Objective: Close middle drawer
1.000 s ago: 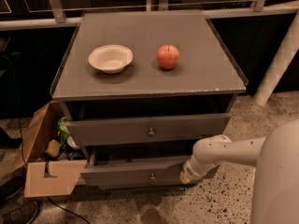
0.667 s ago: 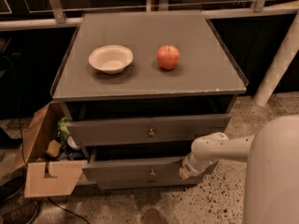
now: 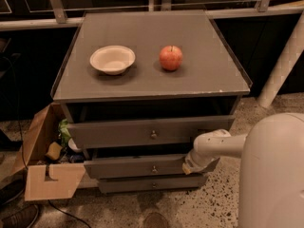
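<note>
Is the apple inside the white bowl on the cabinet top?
No, the apple sits beside the bowl, apart from it, while the gripper is at the right end of the middle drawer.

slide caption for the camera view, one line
Gripper at the right end of the part-open middle drawer; bowl and apple sit on the cabinet.

- Middle drawer (image 3: 123,167): dark grey, wide and shallow with a flat front, in the lower centre of the frame. It sits level and partly pulled out, with its front forward of the lowest drawer (image 3: 128,184) and set back from the upper drawer (image 3: 114,133).
- Brass knob (image 3: 154,168): small and round, at the middle of the front.
- Gripper (image 3: 188,168): at the right part of the front, touching it or just beside it.
</note>
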{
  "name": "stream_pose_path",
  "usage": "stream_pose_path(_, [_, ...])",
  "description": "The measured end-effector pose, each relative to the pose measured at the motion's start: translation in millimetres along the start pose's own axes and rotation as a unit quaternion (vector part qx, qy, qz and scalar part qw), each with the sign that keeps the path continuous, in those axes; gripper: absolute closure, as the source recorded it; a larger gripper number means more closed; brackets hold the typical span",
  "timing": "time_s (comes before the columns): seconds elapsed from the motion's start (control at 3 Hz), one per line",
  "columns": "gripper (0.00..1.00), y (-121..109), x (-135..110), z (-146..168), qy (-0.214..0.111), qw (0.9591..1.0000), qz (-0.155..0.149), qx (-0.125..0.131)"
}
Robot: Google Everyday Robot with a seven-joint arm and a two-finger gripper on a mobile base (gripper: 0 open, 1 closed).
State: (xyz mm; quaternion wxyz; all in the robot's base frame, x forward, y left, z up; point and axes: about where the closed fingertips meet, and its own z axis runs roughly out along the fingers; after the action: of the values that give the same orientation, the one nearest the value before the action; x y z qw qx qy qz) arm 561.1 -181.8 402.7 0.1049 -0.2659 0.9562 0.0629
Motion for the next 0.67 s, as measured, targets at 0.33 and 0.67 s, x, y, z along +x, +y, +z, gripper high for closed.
stream_pose_path(0.33, [1.0,-1.7,-6.5,4.4,-0.001,1.0,0.007,0.0])
stream_pose_path(0.67, [1.0,-6.5,-13.6,6.1,-0.004,0.9999,0.014,0.003])
